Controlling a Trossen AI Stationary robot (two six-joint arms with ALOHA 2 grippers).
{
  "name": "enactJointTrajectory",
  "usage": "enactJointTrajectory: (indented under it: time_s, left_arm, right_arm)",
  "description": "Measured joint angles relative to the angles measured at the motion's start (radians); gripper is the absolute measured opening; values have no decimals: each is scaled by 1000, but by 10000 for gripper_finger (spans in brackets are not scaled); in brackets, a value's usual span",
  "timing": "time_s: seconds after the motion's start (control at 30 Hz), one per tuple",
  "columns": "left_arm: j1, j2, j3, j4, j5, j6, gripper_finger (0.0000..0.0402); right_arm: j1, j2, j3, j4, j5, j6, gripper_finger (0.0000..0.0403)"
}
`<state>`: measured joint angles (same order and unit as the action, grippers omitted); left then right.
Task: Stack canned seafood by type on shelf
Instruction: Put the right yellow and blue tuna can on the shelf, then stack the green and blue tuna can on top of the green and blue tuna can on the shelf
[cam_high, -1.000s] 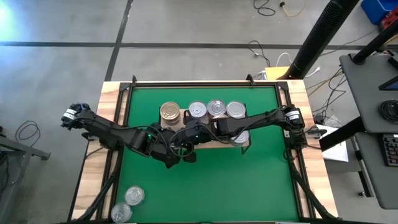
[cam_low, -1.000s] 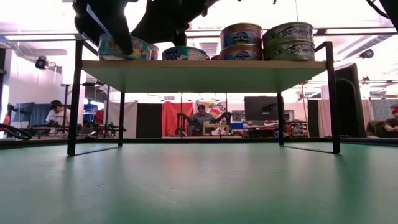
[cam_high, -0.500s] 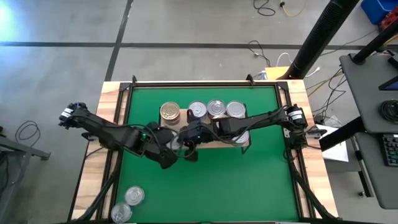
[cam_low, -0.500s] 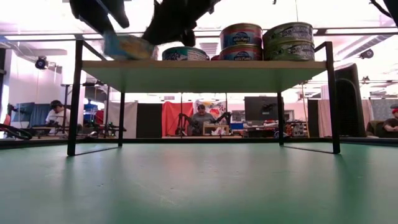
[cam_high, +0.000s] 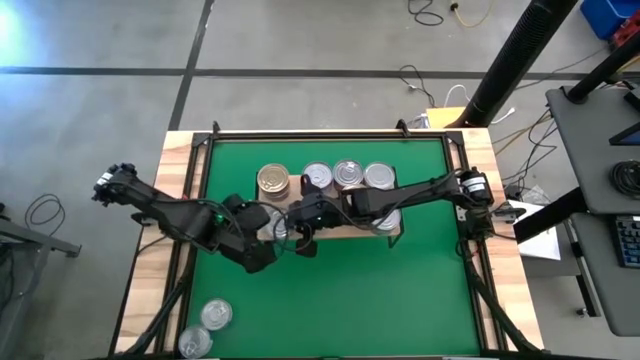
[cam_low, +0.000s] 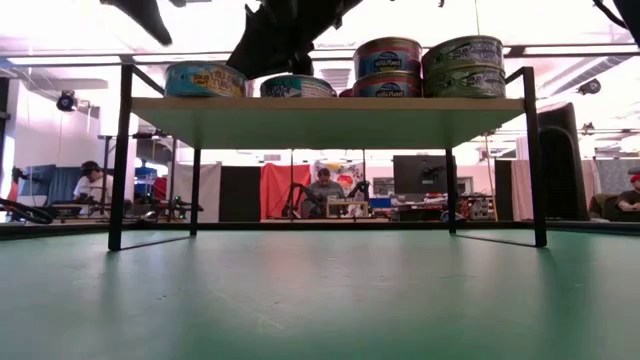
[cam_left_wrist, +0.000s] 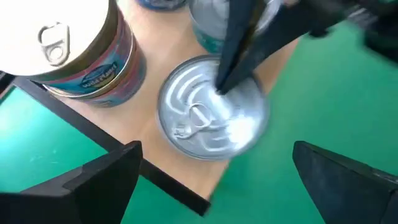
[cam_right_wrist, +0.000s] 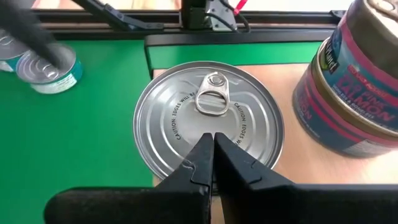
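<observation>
A silver tin (cam_left_wrist: 212, 106) lies flat at the near left corner of the shelf (cam_high: 335, 232), just in front of a stack of two red-and-blue-labelled cans (cam_left_wrist: 81, 53). The right gripper (cam_right_wrist: 213, 151), its fingers pressed together, rests its tips on this tin's lid. The left gripper (cam_left_wrist: 217, 177) hangs above and just off the shelf's near left edge, fingers spread wide and empty, the tin between and beyond them. Two more tins (cam_high: 207, 328) lie on the table's near left corner.
</observation>
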<state>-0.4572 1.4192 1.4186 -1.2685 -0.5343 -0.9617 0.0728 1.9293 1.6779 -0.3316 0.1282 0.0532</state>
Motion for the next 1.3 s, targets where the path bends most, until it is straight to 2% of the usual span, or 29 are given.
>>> enactJointTrajectory:
  time_s: [0.1, 0.27, 0.37, 0.57, 0.73, 0.87, 1.0, 1.17, 1.3]
  left_arm:
    - [-35, 0, 54, -4, 9, -35, 400]
    - [-97, 10, 79, 43, 174, -112, 400]
    - [-156, 31, 78, 24, 213, -180, 400]
    - [-261, 53, 77, -42, 232, -432, 400]
    - [-350, 100, 51, -49, 243, -707, 400]
    - [-430, 164, 31, -47, 379, -873, 389]
    - [-498, 213, 27, -34, 526, -970, 360]
    - [-560, 270, 24, -41, 586, -1035, 299]
    - [-574, 330, 24, -41, 679, -1022, 237]
  right_arm:
    - [-9, 8, 0, 27, 0, -1, 9]
    - [-18, 18, 2, 41, 15, 0, 9]
    - [-18, 19, 2, 47, 50, 0, 9]
    - [-20, 3, -2, 78, 57, -61, 9]
    - [-16, -49, -3, 83, 51, -138, 9]
    - [4, -121, -2, 90, 48, -149, 9]
    - [54, -203, -2, 83, 49, -151, 9]
    - [162, -303, 2, 44, 72, -115, 9]
    - [284, -332, 2, -76, 183, -112, 9]
